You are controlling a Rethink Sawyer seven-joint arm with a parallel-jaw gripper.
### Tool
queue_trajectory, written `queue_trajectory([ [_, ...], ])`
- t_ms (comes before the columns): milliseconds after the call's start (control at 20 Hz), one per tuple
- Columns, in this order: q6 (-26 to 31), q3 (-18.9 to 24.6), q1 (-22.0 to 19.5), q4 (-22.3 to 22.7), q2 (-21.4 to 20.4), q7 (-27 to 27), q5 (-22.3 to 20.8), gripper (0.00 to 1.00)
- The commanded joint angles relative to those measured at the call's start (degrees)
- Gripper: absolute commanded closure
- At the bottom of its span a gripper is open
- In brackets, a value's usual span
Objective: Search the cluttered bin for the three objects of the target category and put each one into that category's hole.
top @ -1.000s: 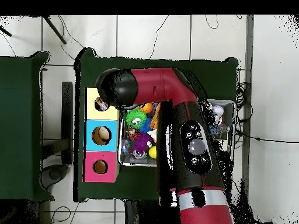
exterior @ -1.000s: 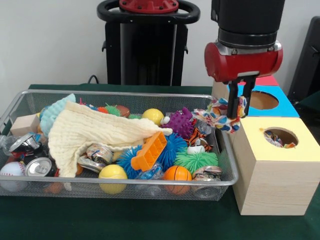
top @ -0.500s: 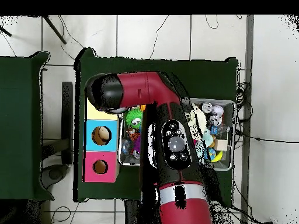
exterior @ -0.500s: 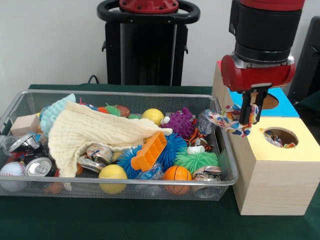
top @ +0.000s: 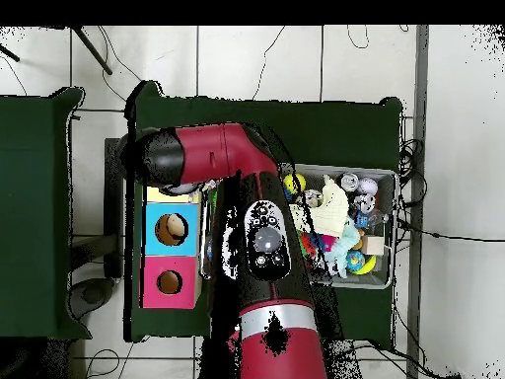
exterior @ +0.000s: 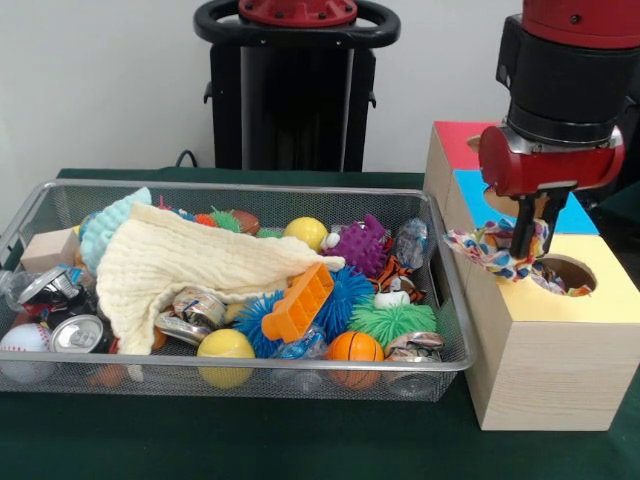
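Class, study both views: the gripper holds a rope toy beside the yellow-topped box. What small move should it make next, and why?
Probably a short shift sideways to centre over the hole in the yellow-topped box, then release. The gripper is shut on the rope toy, which hangs over the box's top but mostly on the bin side of the hole, so dropping now might miss.
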Motion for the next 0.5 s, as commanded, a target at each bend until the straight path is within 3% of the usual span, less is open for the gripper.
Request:
queue_trajectory([
  [50, 2.9, -2.2, 0.7, -3.7, 2.6, 14.2, 2.0, 1.0],
  [500, 2.0, -4.9, 3.7, -5.1, 4.4, 16.3, 3.3, 1.0],
])
